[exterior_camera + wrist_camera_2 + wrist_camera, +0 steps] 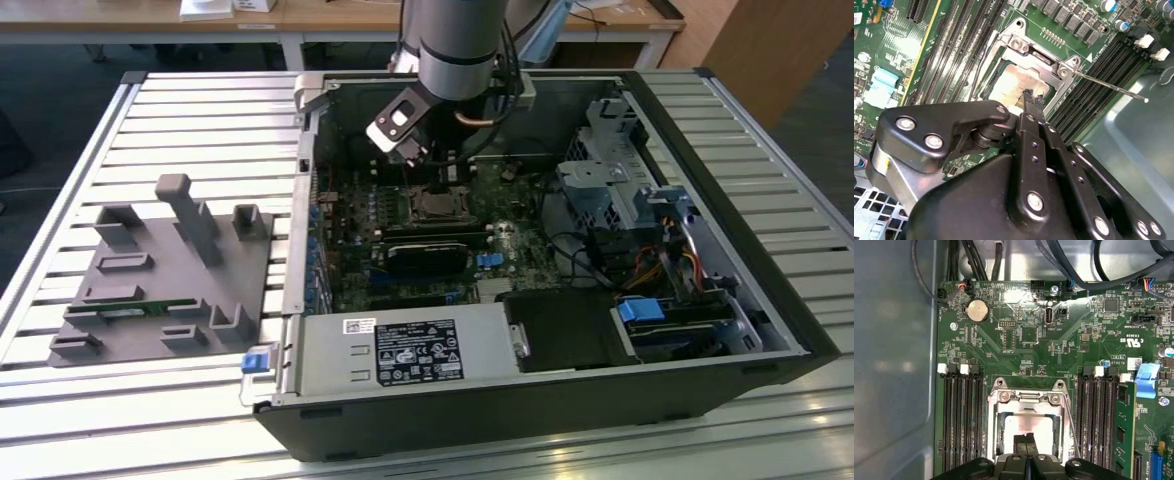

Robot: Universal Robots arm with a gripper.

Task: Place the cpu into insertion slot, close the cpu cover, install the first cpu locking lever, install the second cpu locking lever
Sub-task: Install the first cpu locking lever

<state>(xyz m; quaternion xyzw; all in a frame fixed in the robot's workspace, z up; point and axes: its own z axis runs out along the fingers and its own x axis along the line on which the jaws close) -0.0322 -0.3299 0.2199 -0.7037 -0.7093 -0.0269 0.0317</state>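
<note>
**Black gripper (1029, 439) hovering over the seated cpu (1026, 424), its fingers pressed together on nothing.**

The cpu's flat square top is gleaming silvery-grey inside the insertion slot (1000, 437). The cpu cover (1024, 399), a thin frame of stamped sheet metal, is lying around it, with the chip showing through its window. A thin wire locking lever (1109, 86) is jutting slantwise from the socket's corner across the long black memory slots (961, 425) that flank the socket on the green motherboard (1019, 340). In the exterior view the arm (454, 40) is hanging into the open computer case (534, 415) on a slatted metal table (134, 400). A grey plastic fixture (160, 270) is sitting beside the case on the exterior view's left.
</note>
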